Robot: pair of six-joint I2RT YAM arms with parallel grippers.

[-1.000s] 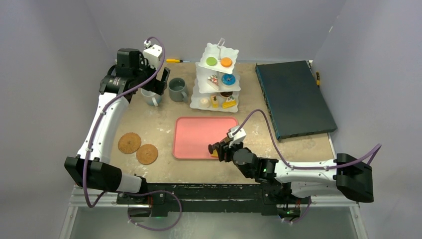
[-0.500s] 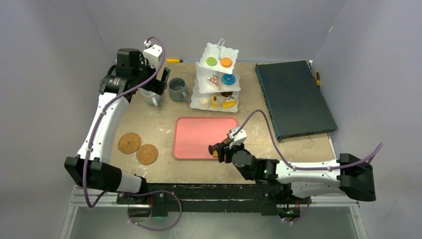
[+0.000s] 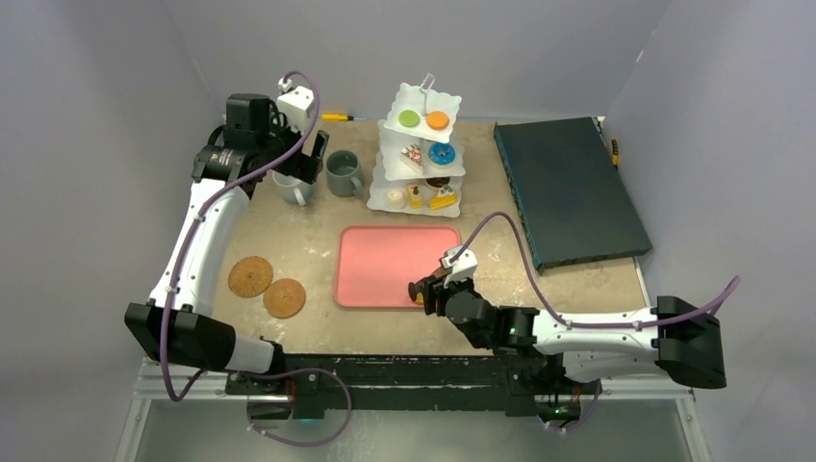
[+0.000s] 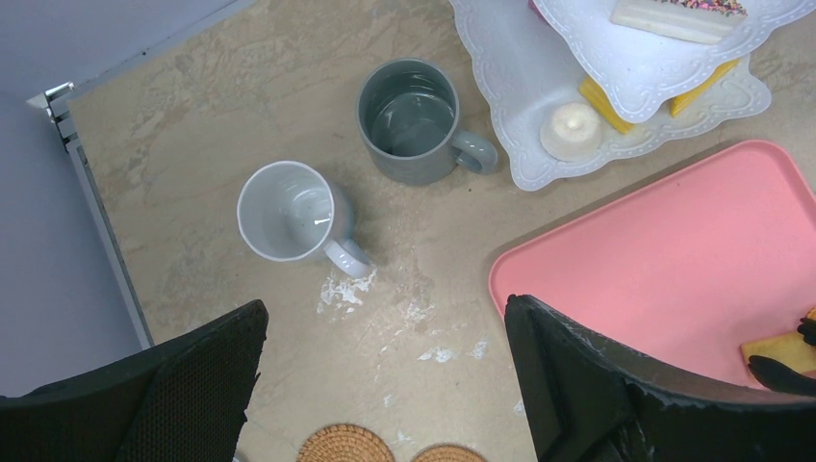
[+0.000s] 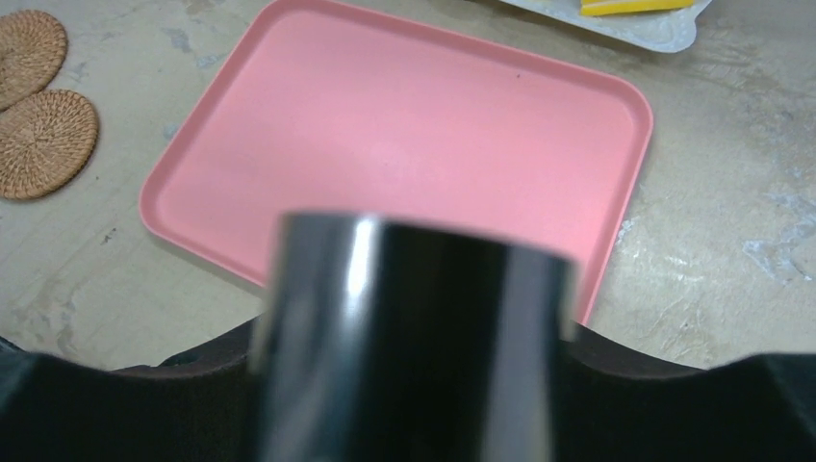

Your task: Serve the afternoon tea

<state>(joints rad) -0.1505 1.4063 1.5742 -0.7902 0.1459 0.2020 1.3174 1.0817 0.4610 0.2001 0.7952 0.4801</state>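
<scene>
The white three-tier stand at the back holds several toy pastries and donuts. Left of it stand the grey mug and the white mug. My left gripper hangs open above the white mug, holding nothing. Two cork coasters lie at the front left. My right gripper is at the pink tray's near right corner, shut on the glossy black tongs. The tong tips meet a yellow pastry lying on the tray.
The pink tray lies mid-table. A large dark flat board covers the right side. A yellow-handled tool lies at the back edge. Grey walls close in the table on three sides.
My right gripper with the tongs has hardly moved at the tray's near corner. The left arm has not moved.
</scene>
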